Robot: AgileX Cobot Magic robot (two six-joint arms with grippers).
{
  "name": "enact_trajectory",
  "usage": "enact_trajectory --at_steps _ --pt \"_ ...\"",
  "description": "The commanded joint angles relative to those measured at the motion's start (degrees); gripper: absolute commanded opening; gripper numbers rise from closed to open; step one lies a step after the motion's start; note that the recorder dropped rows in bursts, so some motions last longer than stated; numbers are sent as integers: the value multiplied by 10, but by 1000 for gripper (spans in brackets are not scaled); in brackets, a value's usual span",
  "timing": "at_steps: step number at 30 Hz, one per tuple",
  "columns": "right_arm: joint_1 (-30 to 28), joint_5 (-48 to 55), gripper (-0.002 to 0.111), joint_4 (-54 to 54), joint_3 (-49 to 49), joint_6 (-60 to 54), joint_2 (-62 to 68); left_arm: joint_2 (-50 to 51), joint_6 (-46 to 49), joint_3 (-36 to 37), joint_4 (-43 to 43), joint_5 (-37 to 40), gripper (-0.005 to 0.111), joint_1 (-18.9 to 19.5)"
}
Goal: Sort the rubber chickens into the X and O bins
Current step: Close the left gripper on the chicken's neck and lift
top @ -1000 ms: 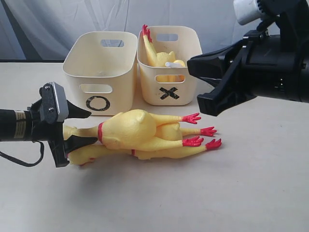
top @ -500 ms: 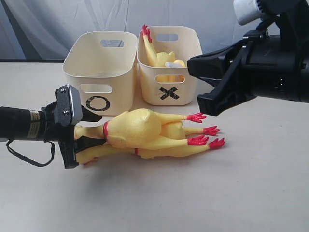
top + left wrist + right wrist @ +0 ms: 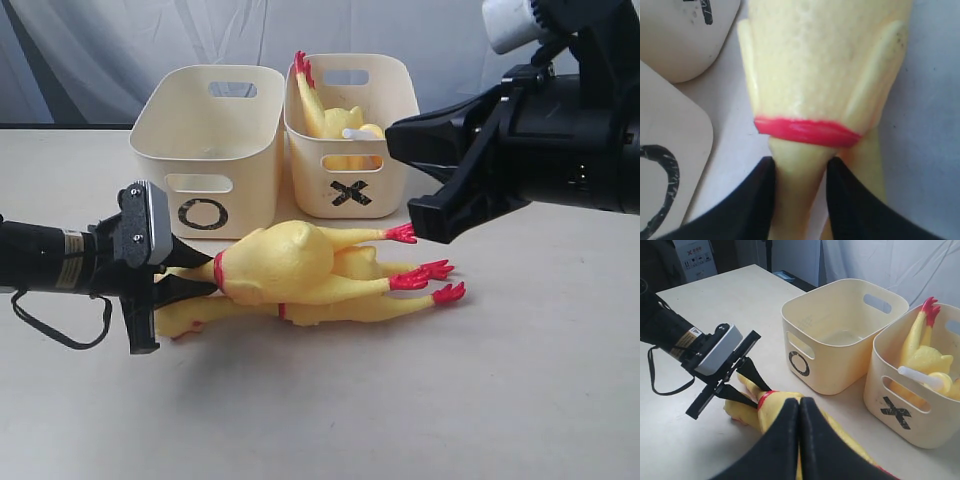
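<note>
My left end effector (image 3: 190,277) is clenched on the neck of a rubber chicken (image 3: 280,262), with fingers (image 3: 755,200) pressing either side just behind its red neck band (image 3: 807,132). That chicken lies across a second chicken (image 3: 340,312) on the table (image 3: 450,400), just in front of the O bin (image 3: 210,150) and the X bin (image 3: 312,190). A third chicken (image 3: 312,100) stands in the X bin, its red feet above the rim. My right end effector (image 3: 799,415) hangs over the pair, fingers pressed together and holding nothing.
</note>
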Motion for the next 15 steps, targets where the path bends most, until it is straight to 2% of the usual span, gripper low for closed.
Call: enact_trajectory --at_steps 1,11,15 --pt "-2 2 0 2 2 1 -4 7 -37 3 24 21 0 -3" --pt "-2 3 0 13 2 1 -4 -11 -76 3 43 15 0 -3" --pt "-2 4 0 13 2 1 -4 -40 -128 3 62 14 0 -3"
